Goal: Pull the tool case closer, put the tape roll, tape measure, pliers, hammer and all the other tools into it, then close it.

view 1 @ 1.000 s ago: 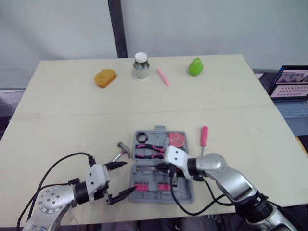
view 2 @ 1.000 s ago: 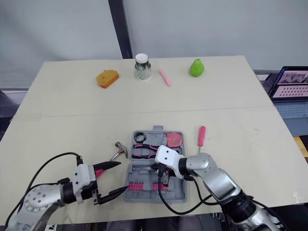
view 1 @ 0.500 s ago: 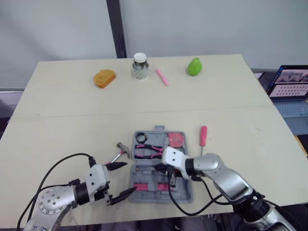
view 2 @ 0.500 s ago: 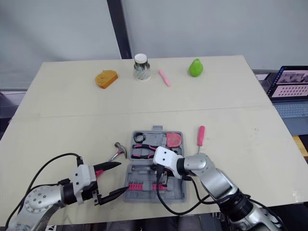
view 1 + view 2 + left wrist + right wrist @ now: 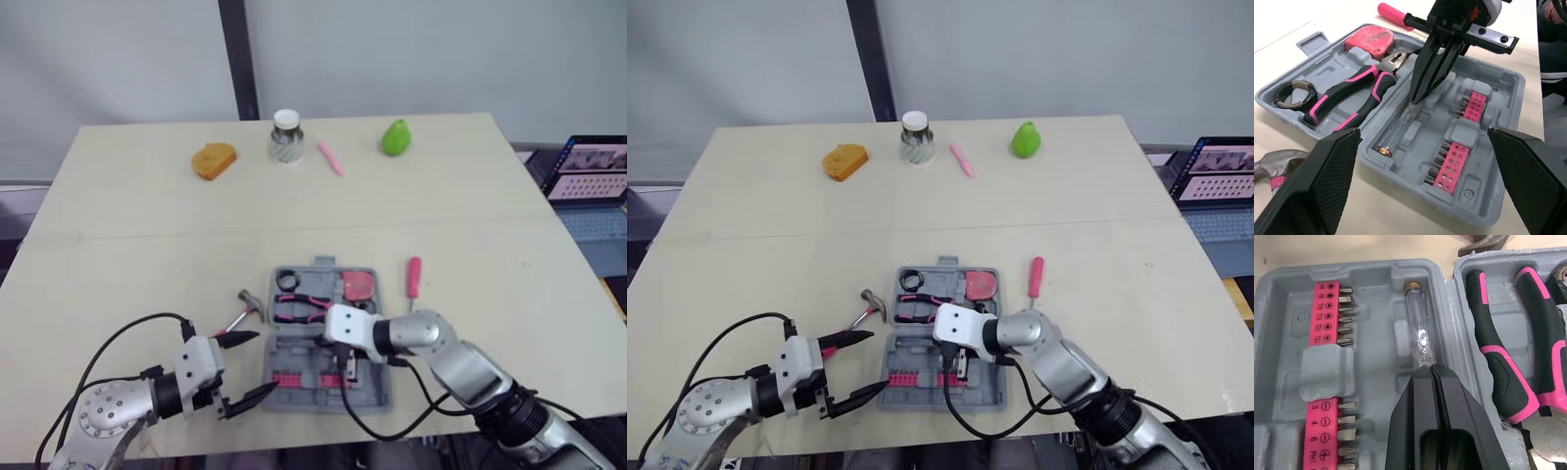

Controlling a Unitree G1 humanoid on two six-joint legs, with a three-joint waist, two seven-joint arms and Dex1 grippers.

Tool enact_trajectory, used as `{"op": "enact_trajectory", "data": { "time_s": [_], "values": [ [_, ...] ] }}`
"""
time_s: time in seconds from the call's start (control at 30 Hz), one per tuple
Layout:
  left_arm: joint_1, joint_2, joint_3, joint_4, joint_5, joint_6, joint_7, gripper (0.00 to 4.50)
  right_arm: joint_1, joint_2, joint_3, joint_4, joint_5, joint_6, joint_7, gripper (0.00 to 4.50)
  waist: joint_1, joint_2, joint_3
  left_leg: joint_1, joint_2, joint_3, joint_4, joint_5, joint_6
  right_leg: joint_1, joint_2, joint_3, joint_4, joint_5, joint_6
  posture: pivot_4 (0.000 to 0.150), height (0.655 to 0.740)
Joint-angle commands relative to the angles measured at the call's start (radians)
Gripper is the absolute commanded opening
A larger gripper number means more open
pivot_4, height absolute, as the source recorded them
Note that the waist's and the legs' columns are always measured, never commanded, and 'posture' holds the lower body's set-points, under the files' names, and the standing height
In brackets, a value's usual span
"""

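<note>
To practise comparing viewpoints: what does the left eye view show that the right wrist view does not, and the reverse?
Left eye view, not right wrist: pear, jar, open left gripper. Right wrist view, not left eye: clear screwdriver, pinched at its tip. Both: case, pliers, bit strip, right gripper.

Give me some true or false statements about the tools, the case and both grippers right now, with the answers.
1. The tool case is shut. False: it lies open.
2. The hammer lies on the table, outside the case. True.
3. The right gripper is shut on the clear screwdriver. True.
4. The pink screwdriver sits in the case. False: it lies on the table beside it.
5. The left gripper holds the pliers. False: it is open and empty; the pliers lie in the case.
</note>
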Motion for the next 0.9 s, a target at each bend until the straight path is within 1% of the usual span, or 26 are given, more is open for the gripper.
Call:
{"op": "enact_trajectory", "data": {
  "time_s": [0.03, 0.33, 0.67, 0.77, 0.83, 0.9],
  "values": [
    [0.003, -0.006, -0.004, -0.038, -0.01, -0.001, 0.004, 4.5, 0.021, -0.033, 0.061, 0.074, -0.063, 0.076, 0.015, 0.05, 0.0, 0.0, -0.001, 0.0, 0.0, 0.0, 0.0, 0.0, 0.0, 0.0, 0.0, 0.0, 0.0, 0.0, 0.0, 0.15, 0.74],
    [-0.003, -0.006, -0.008, -0.035, -0.012, 0.001, 0.003, 4.5, 0.017, -0.051, 0.119, 0.074, -0.085, 0.142, 0.04, 0.05, 0.002, 0.0, -0.015, 0.001, 0.0, 0.0, 0.0, 0.0, 0.0, 0.001, 0.0, 0.0, 0.0, 0.0, 0.0, 0.15, 0.74],
    [-0.002, -0.006, -0.008, -0.036, -0.012, 0.002, 0.004, 4.5, 0.029, -0.058, 0.158, 0.065, -0.104, 0.161, 0.056, 0.05, 0.003, -0.001, -0.021, 0.001, 0.0, -0.001, -0.001, 0.0, 0.0, 0.002, 0.0, 0.0, -0.002, 0.0, -0.001, 0.15, 0.74],
    [-0.002, -0.006, -0.009, -0.035, -0.011, 0.001, 0.004, 4.5, 0.03, -0.041, 0.143, 0.067, -0.094, 0.144, 0.045, 0.05, 0.003, -0.001, -0.022, 0.001, 0.0, -0.001, -0.001, 0.0, 0.0, 0.002, 0.0, -0.001, -0.003, 0.0, -0.001, 0.15, 0.74],
    [-0.008, -0.006, -0.009, -0.029, -0.011, 0.0, 0.003, 4.5, 0.031, -0.006, 0.078, 0.051, -0.042, 0.113, 0.033, 0.05, 0.003, -0.001, -0.022, 0.001, 0.0, -0.001, -0.001, 0.0, 0.0, 0.002, 0.0, -0.001, -0.003, 0.0, -0.001, 0.15, 0.74],
    [-0.021, -0.006, -0.01, -0.019, -0.01, -0.001, 0.001, 4.5, 0.028, -0.009, 0.042, 0.042, -0.027, 0.051, 0.04, 0.05, 0.003, 0.0, -0.021, 0.0, 0.0, -0.001, -0.001, 0.0, 0.0, 0.001, 0.0, -0.001, -0.003, 0.0, -0.001, 0.15, 0.74]
  ]
}}
